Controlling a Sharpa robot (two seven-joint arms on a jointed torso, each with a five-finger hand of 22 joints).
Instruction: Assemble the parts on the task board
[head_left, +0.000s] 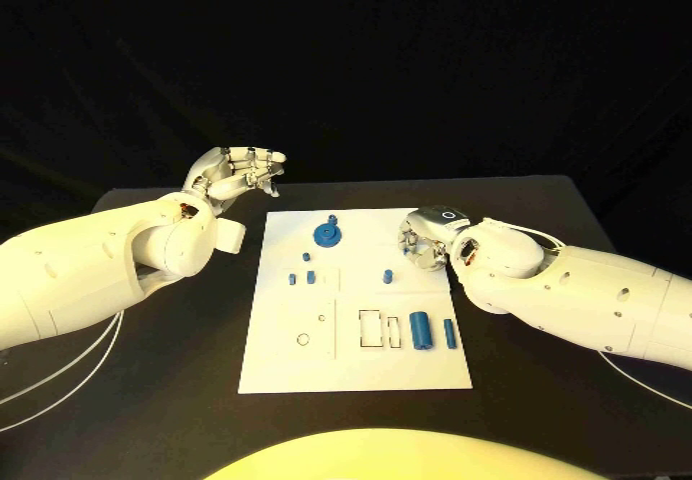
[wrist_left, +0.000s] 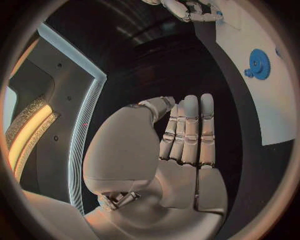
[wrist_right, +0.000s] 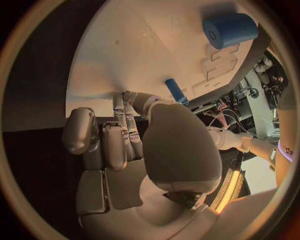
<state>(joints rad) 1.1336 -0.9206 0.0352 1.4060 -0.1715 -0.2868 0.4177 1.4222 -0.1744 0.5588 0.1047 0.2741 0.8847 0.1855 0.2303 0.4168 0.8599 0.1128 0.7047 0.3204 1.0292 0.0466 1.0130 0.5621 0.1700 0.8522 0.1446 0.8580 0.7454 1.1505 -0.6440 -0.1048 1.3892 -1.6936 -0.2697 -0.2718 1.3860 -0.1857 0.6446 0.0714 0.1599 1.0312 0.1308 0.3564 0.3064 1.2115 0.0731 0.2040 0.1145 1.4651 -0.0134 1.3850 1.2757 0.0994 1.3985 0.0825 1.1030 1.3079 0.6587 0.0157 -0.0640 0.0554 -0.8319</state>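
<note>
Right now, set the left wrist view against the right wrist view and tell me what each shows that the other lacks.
Left wrist view alone: the left hand, fingers straight and together, holding nothing, plus the blue gear.

Right wrist view alone: the right hand, fingers curled in, plus a fat blue cylinder and a slim blue pin.

Both: the white task board on the black table.

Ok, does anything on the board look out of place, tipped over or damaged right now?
Nothing stands out. The task board lies flat and square on the table, the blue gear sits near its far edge, and the cylinder and pins lie neatly. The left hand holds nothing; the right seems to hold a small blue part.
</note>
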